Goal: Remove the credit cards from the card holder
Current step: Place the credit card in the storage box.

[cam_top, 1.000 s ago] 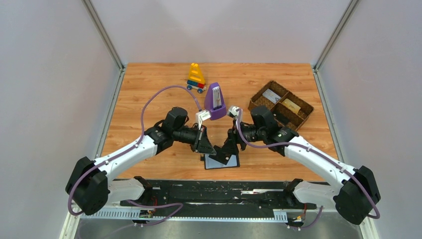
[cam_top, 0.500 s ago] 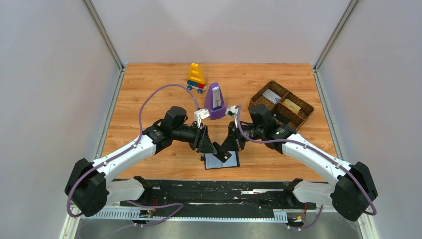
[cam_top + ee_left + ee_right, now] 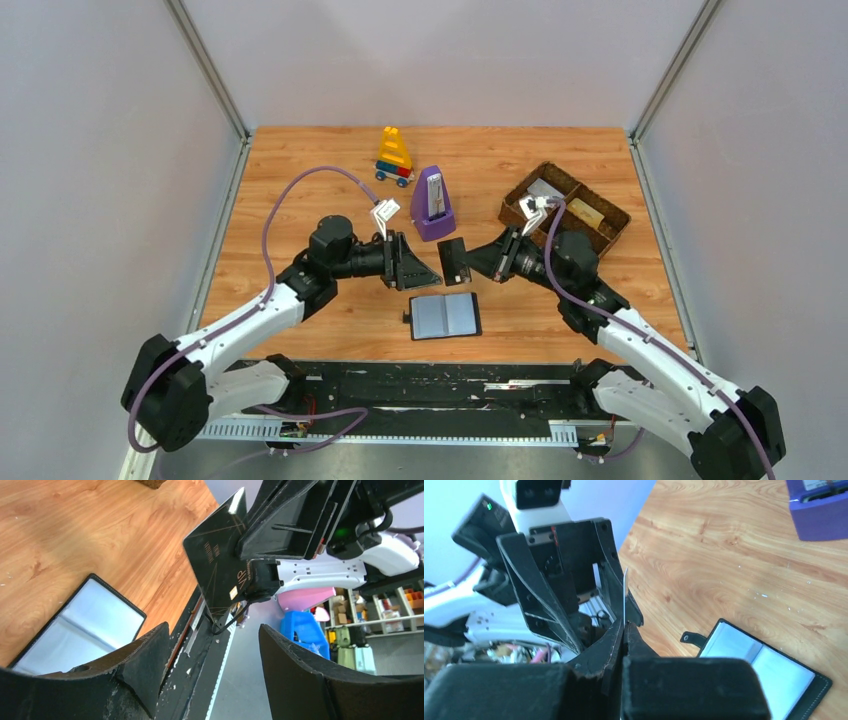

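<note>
Card (image 3: 455,261) now clear of card holder (image 3: 445,316)

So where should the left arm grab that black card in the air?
Probably the free end of the card, fingers on its flat faces, coming from the left: the right gripper pinches only the far end, and the bare end points at the open left gripper.

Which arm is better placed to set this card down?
Right. The right hand is shut on the black card, and the woven tray is nearer it. The left hand is open, empty.
</note>
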You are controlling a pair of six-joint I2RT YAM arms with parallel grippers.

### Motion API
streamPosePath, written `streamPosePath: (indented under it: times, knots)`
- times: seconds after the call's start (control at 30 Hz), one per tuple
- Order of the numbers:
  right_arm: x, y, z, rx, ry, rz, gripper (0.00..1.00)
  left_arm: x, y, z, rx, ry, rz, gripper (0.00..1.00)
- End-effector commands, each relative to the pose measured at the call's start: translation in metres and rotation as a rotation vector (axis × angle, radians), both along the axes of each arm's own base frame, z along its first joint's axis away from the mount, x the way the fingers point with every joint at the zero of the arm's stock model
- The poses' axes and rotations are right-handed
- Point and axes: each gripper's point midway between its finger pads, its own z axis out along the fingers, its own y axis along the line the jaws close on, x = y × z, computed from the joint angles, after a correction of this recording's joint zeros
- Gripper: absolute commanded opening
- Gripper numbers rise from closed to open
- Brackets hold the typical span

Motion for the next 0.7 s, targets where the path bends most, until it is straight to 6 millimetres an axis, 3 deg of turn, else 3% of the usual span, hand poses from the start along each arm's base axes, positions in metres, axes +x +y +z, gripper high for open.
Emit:
streamPosePath:
  times: [0.0, 0.33, 0.4, 0.53, 0.63, 0.67]
  knots:
    - [0.016, -0.006, 0.037, 0.242, 0.042, -0.154, 0.0, 0.012, -0.011, 0.017, -0.132, 0.01, 0.027, 0.74]
    - [0.012, -0.008, 0.038, 0.363, 0.097, -0.173, 0.0, 0.02, -0.027, 0.01, -0.21, 0.062, -0.015, 0.69]
    - [0.011, -0.007, 0.035, 0.365, 0.114, -0.164, 0.0, 0.021, -0.029, 0.011, -0.223, 0.068, -0.023, 0.6]
    - [0.008, -0.002, 0.026, 0.341, 0.126, -0.134, 0.0, 0.021, -0.032, 0.013, -0.247, 0.07, -0.045, 0.28]
    - [-0.001, 0.004, 0.023, 0.285, 0.078, -0.063, 0.09, 0.019, -0.032, 0.012, -0.253, 0.07, -0.06, 0.04]
    - [-0.002, 0.004, 0.019, 0.252, 0.063, -0.049, 0.13, 0.018, -0.032, 0.012, -0.251, 0.07, -0.068, 0.01]
